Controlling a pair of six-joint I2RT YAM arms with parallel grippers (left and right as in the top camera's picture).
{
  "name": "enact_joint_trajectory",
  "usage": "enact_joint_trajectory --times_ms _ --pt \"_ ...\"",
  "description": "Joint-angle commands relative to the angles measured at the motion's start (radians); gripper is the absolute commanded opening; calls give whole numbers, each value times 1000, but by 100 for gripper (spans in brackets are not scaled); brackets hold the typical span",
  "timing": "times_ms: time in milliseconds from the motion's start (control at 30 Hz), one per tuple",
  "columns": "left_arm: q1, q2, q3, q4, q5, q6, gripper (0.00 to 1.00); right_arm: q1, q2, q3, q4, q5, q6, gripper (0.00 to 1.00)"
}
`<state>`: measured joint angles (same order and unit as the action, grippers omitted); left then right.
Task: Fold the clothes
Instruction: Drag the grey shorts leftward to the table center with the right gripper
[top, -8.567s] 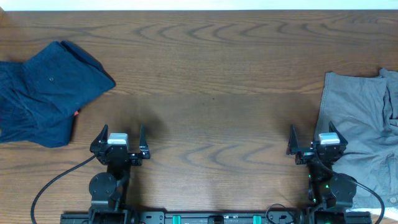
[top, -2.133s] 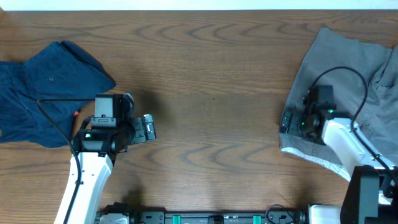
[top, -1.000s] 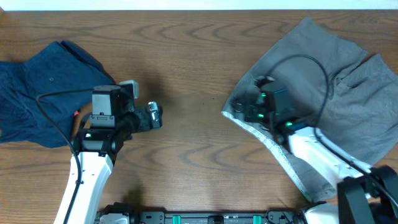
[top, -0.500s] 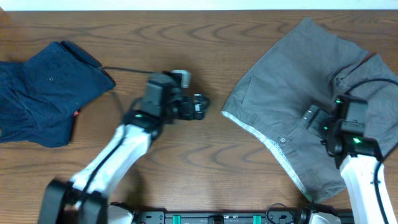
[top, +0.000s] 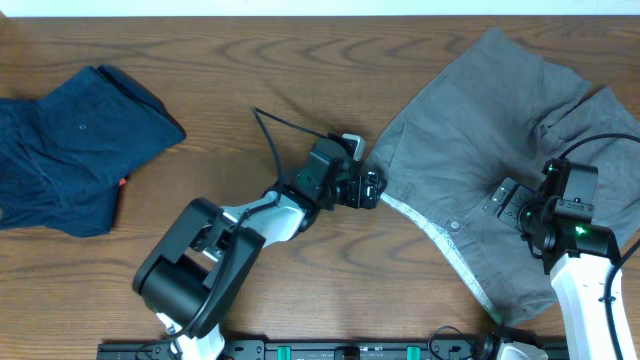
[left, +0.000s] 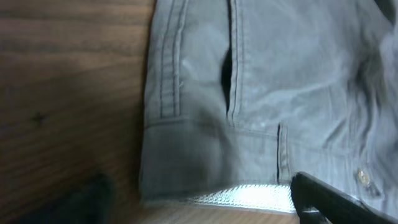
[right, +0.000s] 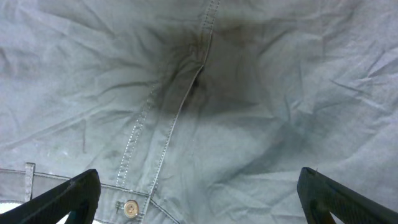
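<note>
Grey shorts (top: 480, 130) lie spread on the right half of the wood-grain table (top: 300, 60). The cotton is mostly flat with light creases, and the waistband edge faces table centre with its pale inner lining (left: 242, 196) showing. Left gripper (top: 371, 189) is extended across to the waistband corner, fingers (left: 329, 198) spread apart with nothing clamped. Its wrist view shows double-stitched seams, a narrow pocket slit (left: 226, 68) and a belt loop (left: 278, 152) (the other finger is just a dark blur). Right gripper (top: 512, 205) is over the fly area, jaws wide, holding nothing. Under it are a stitched fly seam (right: 180, 112) and a small round button (right: 130, 207), with creases fanning out from the seam. Navy garment (top: 70, 150) is bunched at far left, well apart.
</note>
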<state>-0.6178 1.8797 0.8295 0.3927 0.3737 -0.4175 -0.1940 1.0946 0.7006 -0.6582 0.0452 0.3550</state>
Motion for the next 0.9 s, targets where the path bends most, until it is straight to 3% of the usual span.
enact_joint_trajectory --times_ms 0,67,167,433,600,733,767,800,833,867 --pt "-19 50 3 7 -28 -7 56 -10 -4 6 0 6 -12 99" --pt "-21 50 3 12 -28 -7 30 -10 -4 6 -1 6 -12 99" --pt "-19 50 4 17 -28 -7 6 -10 -4 6 -1 6 -12 99" --pt "108 -35 4 10 -157 -7 6 -10 -4 6 -3 6 -12 99" --pt "319 -159 17 -41 -291 -7 6 -10 -4 6 -5 7 -12 99" --pt "509 -224 71 -79 -272 -16 7 -10 -4 6 -5 6 -12 99" --pt "550 -233 89 -107 -248 -27 27 -10 -4 6 -5 6 -12 99" --pt "588 -239 106 -138 -197 -29 70 -10 -3 6 -4 6 -12 99" --pt "612 -242 115 -164 -146 -30 98 -10 -3 6 -4 6 -12 99" --pt "632 -244 120 -196 -84 -30 98 -10 -3 6 -4 6 -12 99"
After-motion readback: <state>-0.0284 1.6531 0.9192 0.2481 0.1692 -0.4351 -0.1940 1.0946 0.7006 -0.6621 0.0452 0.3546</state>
